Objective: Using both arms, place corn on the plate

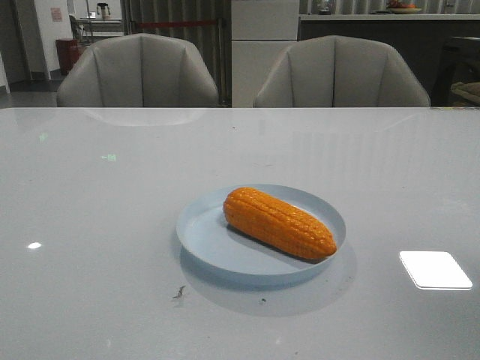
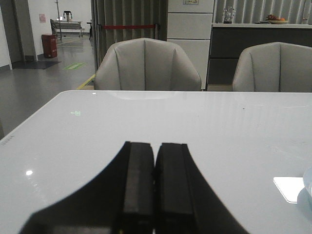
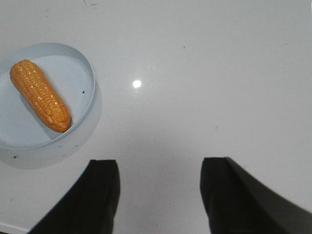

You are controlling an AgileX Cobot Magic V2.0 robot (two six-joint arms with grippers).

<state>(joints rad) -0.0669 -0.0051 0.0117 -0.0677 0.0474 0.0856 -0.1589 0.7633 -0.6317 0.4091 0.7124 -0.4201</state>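
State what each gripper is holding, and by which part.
Nothing is held. The left gripper is shut on nothing, the right gripper is open over bare table, and the corn lies free on the plate.

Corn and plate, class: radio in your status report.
Left gripper fingers shut, empty. Right gripper open, clear of plate. Corn lying on plate. Nothing in the way.

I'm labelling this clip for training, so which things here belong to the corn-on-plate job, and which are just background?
Part of the job:
- corn, lying on the plate
- plate, pale blue
- left gripper, fingers pressed together, holding nothing
- right gripper, fingers apart, holding nothing

Just lying about:
- white table
- two grey chairs behind it
- red bin in the far room
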